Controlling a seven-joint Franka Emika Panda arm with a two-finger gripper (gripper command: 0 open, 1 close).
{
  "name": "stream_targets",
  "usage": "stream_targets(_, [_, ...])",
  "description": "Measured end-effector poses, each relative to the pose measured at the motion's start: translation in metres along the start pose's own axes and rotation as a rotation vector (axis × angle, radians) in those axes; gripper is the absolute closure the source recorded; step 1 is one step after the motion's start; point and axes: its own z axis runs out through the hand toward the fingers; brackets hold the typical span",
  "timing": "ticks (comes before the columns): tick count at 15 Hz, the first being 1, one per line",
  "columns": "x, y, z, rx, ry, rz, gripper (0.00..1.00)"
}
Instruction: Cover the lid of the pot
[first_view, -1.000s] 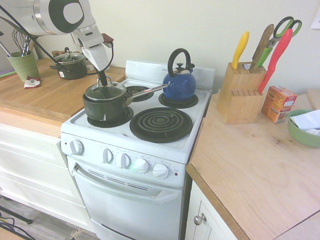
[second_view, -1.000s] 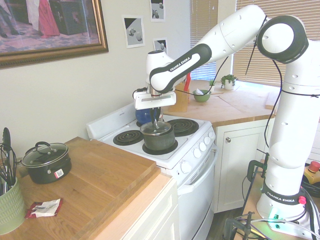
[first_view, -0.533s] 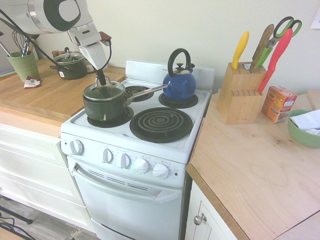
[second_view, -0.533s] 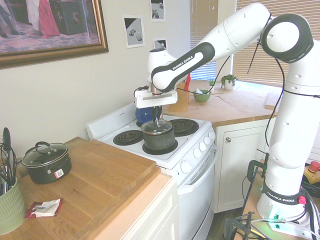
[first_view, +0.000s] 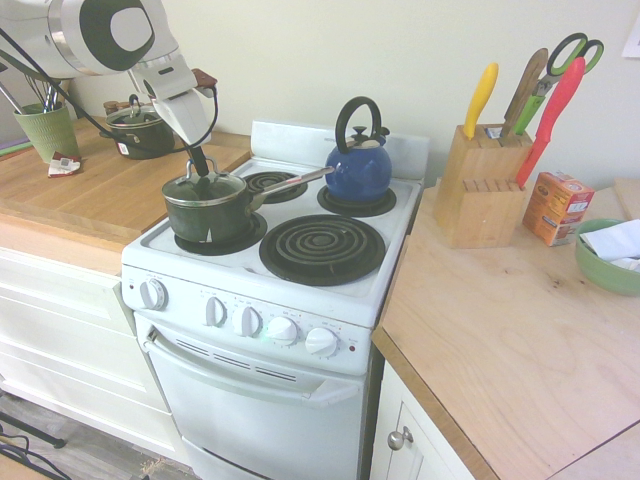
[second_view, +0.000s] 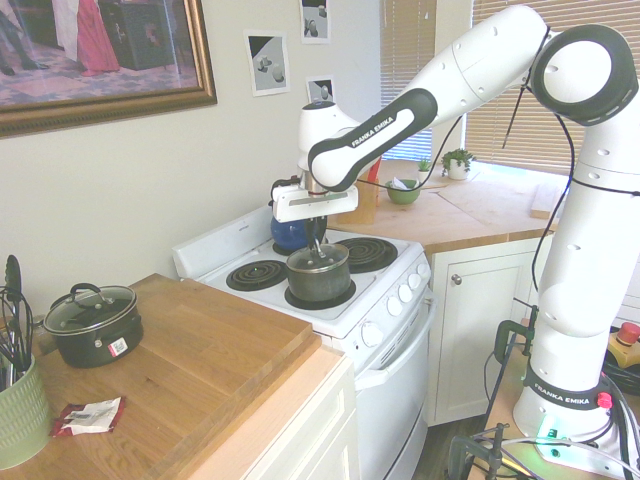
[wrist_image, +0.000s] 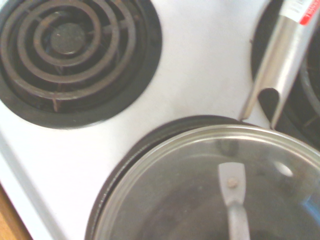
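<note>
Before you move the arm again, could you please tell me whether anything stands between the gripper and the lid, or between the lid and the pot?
Nothing visible does: the gripper is down at the lid, which lies on the pot.

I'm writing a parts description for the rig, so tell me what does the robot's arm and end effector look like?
The arm is glossy white with rounded segments, dark grey bands at the joints and "FRANKA EMIKA" lettering. Thin black cables run loosely along it. The end effector has a wide white body with dark, slim fingers below.
</note>
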Motion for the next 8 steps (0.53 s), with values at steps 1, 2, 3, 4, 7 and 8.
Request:
stream_targets(1, [0.000,-0.001,-0.004,0.012,0.001,0.001,1.00])
stream_targets(2, [0.000,-0.001,-0.008,0.023,0.003,0.003,1.00])
stream_targets(3, [0.000,-0.001,-0.013,0.032,0.004,0.004,1.00])
stream_targets(4, [0.000,0.000,-0.016,0.037,0.006,0.006,1.00])
stream_targets(7, [0.001,0.008,-0.005,0.014,0.003,0.009,1.00])
stream_targets(8, [0.001,0.010,-0.001,0.008,0.003,0.008,1.00])
